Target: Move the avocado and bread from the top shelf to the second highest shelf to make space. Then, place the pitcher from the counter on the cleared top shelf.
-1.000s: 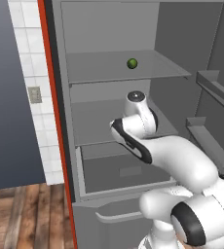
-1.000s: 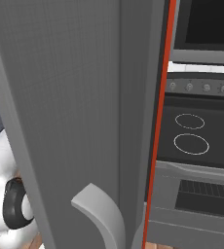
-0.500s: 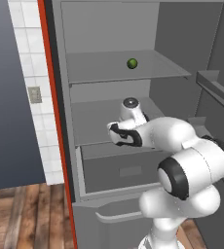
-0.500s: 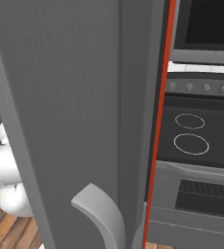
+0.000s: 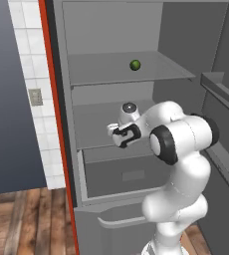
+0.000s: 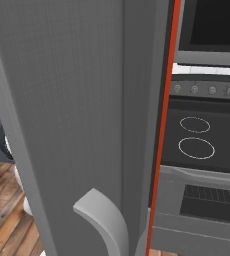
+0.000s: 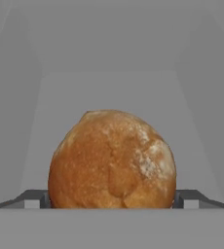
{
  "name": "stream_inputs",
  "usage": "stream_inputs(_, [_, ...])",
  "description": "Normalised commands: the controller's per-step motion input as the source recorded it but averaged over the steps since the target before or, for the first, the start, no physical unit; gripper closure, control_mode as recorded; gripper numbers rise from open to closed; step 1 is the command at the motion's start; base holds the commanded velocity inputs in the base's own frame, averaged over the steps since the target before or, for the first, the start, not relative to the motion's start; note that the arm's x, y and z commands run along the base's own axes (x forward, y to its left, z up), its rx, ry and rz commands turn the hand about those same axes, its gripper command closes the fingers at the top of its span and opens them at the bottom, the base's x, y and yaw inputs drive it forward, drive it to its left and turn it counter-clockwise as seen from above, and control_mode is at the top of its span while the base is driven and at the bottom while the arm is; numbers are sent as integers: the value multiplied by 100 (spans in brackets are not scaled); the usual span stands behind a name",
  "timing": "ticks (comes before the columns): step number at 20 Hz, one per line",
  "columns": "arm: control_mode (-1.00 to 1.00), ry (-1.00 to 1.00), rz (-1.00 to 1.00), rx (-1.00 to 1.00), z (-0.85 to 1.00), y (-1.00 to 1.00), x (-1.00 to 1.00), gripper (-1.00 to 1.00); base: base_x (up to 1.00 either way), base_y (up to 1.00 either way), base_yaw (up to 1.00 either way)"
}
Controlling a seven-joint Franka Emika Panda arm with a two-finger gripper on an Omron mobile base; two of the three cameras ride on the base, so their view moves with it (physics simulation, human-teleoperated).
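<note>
Bread [image 7: 112, 160] clamped between the gripper [image 5: 120, 135] fingers, held inside the fridge just above the second highest shelf [image 5: 94, 124], open shelf room behind it, avocado [image 5: 135, 64] near the top shelf [image 5: 101, 69] middle, clear of its front edge

The arm [image 5: 178, 164] is glossy white, built of fat rounded segments stacked like bulbs. A dark charcoal ring circles its big joint, and a grey round cap sits near the wrist. The gripper [image 5: 122, 137] is white with a black face and small dark finger tips.
</note>
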Motion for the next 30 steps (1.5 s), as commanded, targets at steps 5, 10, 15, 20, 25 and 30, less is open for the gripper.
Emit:
stream_inputs(5, [-100, -4, 0, 0, -19, 0, 78, -100, 0, 0, 0])
stream_inputs(10, [-100, -5, 0, -2, -2, 9, 47, -100, 0, 0, 0])
stream_inputs(15, [-100, -2, -2, -5, 20, 12, 3, -100, 0, 0, 0])
stream_inputs(20, [-100, 0, -5, -6, 39, 2, -13, -100, 0, 0, 0])
stream_inputs(25, [-100, 1, -9, -3, 30, 0, -28, -100, 0, 0, 0])
stream_inputs(30, [-100, 12, -11, 3, -43, -12, -16, -100, 0, 0, 0])
